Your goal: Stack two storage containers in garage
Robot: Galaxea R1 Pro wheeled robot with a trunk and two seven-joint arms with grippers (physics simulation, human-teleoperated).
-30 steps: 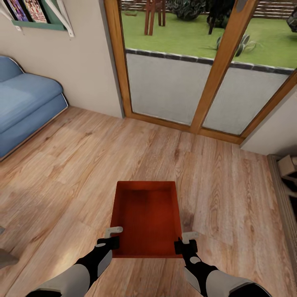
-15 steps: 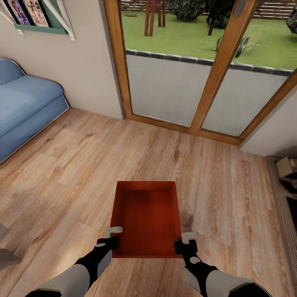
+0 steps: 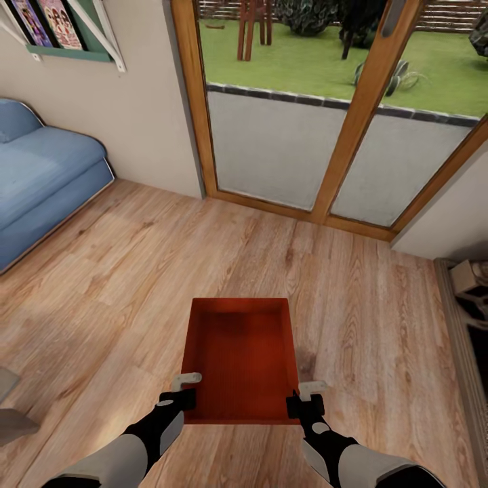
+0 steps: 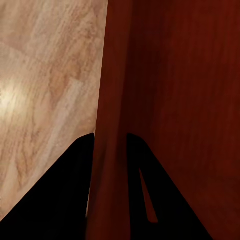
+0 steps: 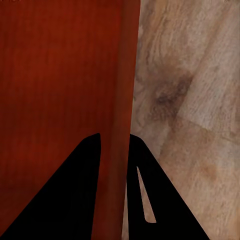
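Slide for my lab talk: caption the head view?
Both grippers, left and right, carry an orange-red container over wood floor near glass doors.

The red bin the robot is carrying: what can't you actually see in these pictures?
- Underside of the bin: head view looks down into it.
- Shelf and sofa: cut off by the head view's edges.
- Left claw and right claw: black silhouettes straddling the bin's walls; contact unclear.

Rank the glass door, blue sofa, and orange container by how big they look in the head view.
1. glass door
2. blue sofa, partly cut off by the frame
3. orange container, though it sits nearest the camera, so true size is unsure.
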